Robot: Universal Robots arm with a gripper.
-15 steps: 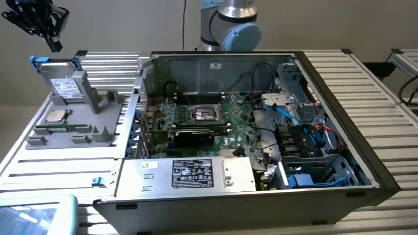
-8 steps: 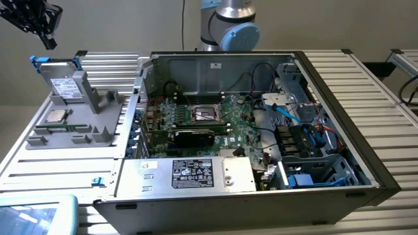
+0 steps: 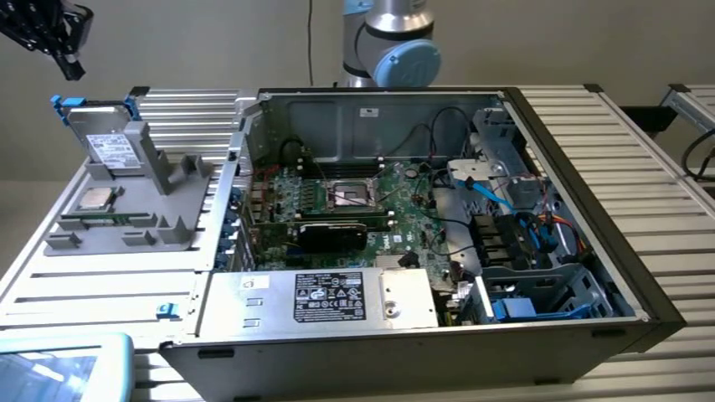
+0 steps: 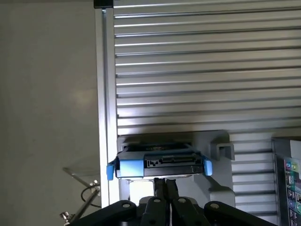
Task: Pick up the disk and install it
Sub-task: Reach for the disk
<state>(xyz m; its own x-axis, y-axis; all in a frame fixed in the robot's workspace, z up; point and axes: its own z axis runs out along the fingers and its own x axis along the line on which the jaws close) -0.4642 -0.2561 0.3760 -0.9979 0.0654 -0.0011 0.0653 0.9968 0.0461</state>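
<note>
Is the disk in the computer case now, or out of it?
Out. The disk stands in the grey holder, outside the open computer case.

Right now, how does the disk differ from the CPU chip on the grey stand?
Pose: the disk stands tilted up in the grey stand, while the CPU chip lies flat on it. Size and shape: the disk is the larger rectangle, the CPU chip a small square. Trim: the disk has a blue carrier, the CPU chip none. Both are silver-grey.
</note>
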